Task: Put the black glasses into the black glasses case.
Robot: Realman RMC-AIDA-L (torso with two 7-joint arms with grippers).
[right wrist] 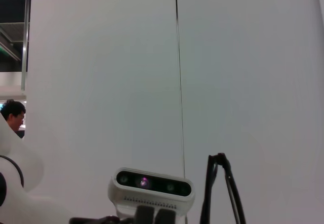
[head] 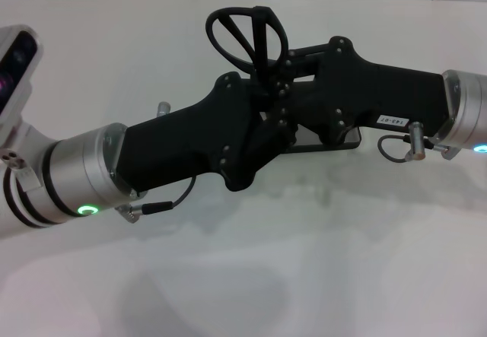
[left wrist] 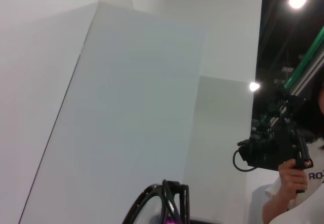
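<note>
Glasses (head: 245, 36) are off the table, held up between the left gripper (head: 255, 120) and right gripper (head: 293, 93), whose grip I cannot tell, above the part-hidden case (head: 335, 141), so placing them inside remains to do.

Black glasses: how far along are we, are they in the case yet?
Not yet. The black glasses are lifted off the table, folded, where the left gripper and right gripper meet. The black glasses case lies beneath the arms, mostly hidden. Lowering the glasses into it remains.
</note>
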